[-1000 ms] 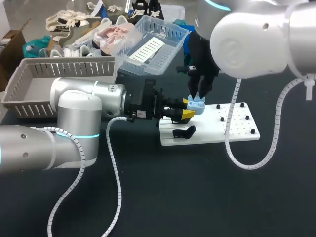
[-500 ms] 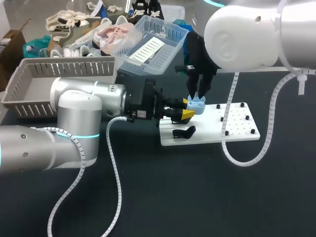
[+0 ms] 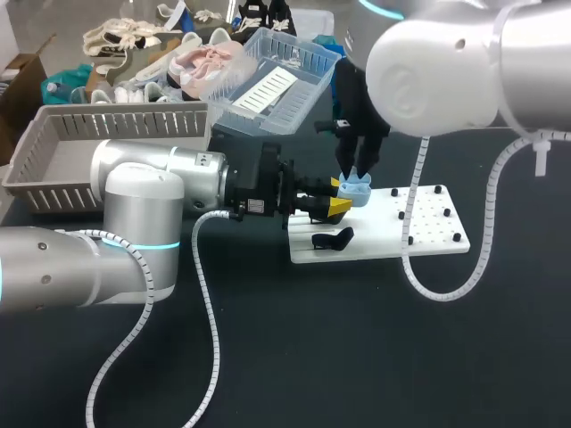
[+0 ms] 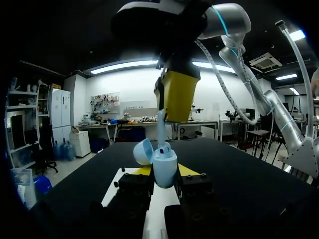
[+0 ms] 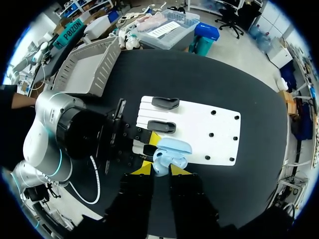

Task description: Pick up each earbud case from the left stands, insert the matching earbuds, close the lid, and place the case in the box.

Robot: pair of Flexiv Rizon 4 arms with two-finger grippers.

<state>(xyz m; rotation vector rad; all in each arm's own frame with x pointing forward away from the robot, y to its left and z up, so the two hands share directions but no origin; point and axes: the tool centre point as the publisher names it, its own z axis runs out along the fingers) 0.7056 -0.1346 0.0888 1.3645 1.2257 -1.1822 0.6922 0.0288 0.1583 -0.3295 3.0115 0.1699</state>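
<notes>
- Head view: the left gripper (image 3: 339, 198) comes in from the side, its fingers clamped on a pale blue earbud case (image 3: 357, 189) just above the white board (image 3: 428, 227). The right gripper (image 3: 356, 169) hangs straight over the case, and its fingertips point down at the top of it
- Left wrist view: here the case's lid (image 4: 143, 152) shows tipped open. The right gripper's fingers pinch a slim earbud (image 4: 162, 134), whose lower end meets the open case
- Right wrist view: seen from above, two black stands (image 5: 165, 103) sit on the board beside the case, with a grey basket (image 5: 84, 69) well apart
</notes>
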